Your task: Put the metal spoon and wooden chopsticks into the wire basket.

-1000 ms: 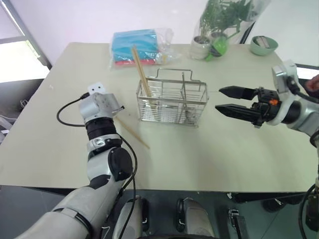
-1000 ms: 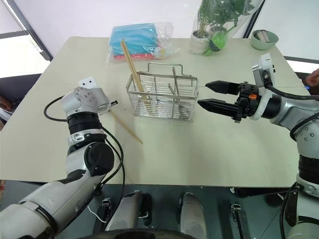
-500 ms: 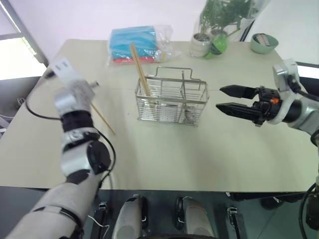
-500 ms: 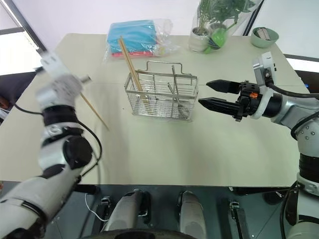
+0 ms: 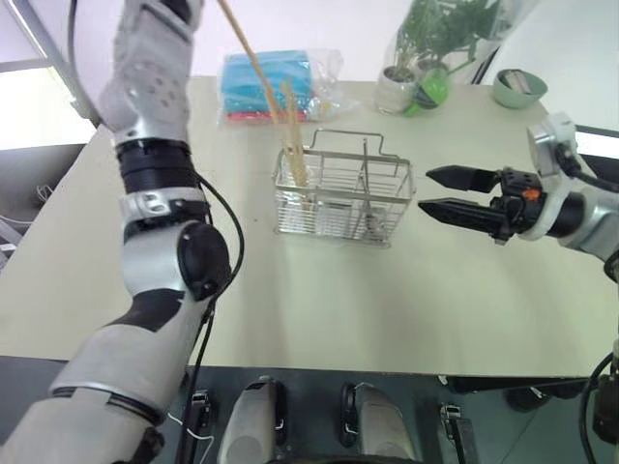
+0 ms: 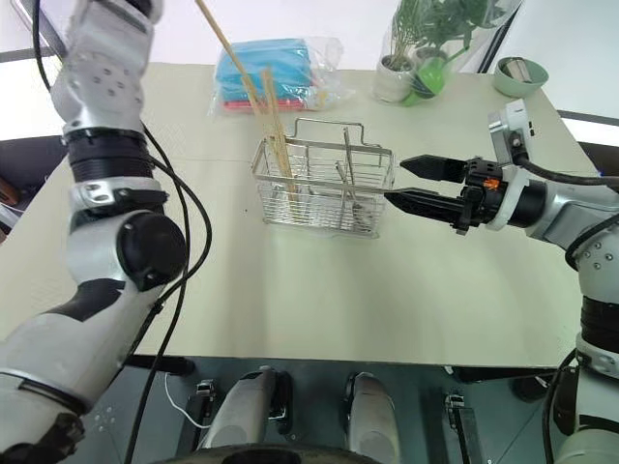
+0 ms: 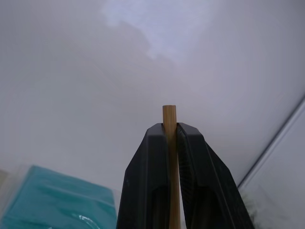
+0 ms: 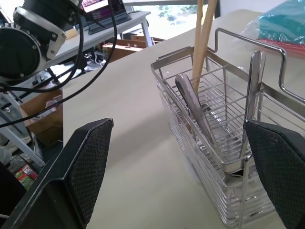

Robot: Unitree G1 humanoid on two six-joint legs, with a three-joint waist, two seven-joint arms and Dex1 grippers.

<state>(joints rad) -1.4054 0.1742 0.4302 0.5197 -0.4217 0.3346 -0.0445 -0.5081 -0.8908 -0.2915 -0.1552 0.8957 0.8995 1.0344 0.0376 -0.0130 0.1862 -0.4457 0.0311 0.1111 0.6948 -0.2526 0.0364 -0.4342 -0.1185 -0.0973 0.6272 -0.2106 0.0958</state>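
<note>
The wire basket [image 5: 389, 209] stands mid-table. One of the wooden chopsticks [image 5: 295, 135] leans upright in its left compartment. My left gripper [image 7: 169, 126] is raised high above the table's far left, shut on the second chopstick [image 5: 250, 53], which slants down from it toward that same compartment. In the right wrist view both sticks [image 8: 202, 33] meet inside the basket [image 8: 214, 157]. The metal spoon [image 8: 252, 81] stands in the basket beside a darker utensil [image 8: 193, 107]. My right gripper [image 5: 426, 190] hovers open just right of the basket, pointing at it, with nothing between its fingers.
A teal packet in a clear bag [image 5: 266, 82] lies behind the basket. At the far right of the table stand a potted plant [image 5: 416, 68] and a green bowl [image 5: 513, 87]. The table's front edge runs below the arms.
My left arm has lifted the chopstick off the table, swung it up high and tipped it steeply toward the basket's left compartment. The right gripper has stayed where it was.
</note>
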